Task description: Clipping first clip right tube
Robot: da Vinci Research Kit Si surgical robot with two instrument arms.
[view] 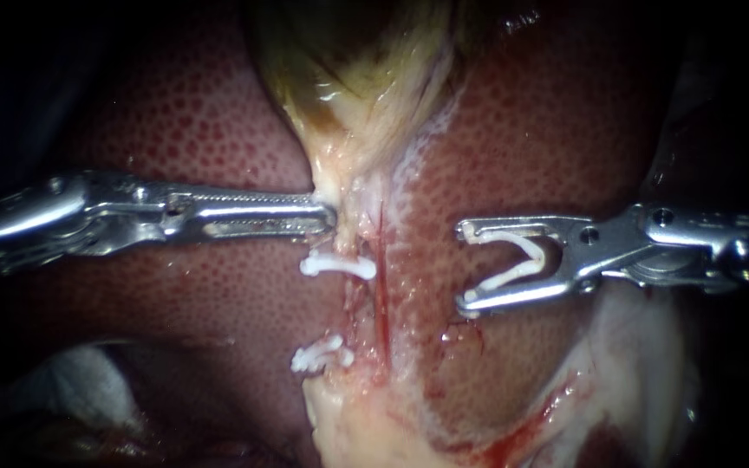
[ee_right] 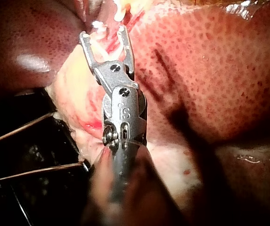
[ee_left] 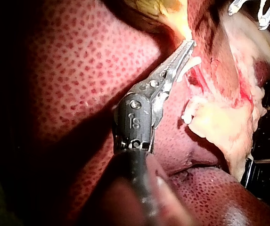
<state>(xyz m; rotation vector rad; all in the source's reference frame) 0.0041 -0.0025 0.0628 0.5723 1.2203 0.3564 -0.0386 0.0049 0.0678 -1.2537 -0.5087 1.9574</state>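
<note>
1. Our right instrument (view: pixel 463 267) carries an unclosed white clip (view: pixel 504 279) between its wide-set jaws, mouth facing the right tube (view: pixel 381 295).
2. We see the right tube, thin and red, running up-and-down in the endoscope view. It lies crosswise to the jaws and ahead of them across bare liver (view: pixel 522 130).
3. Our left instrument (view: pixel 327 217) grips pale tissue (view: pixel 344 195) below the gallbladder (view: pixel 357 78), nearer the tube.

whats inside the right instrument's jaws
An open white clip, held by both jaws of the right instrument. Nothing sits inside it; liver shows through the gap. The whole clip is visible.
</note>
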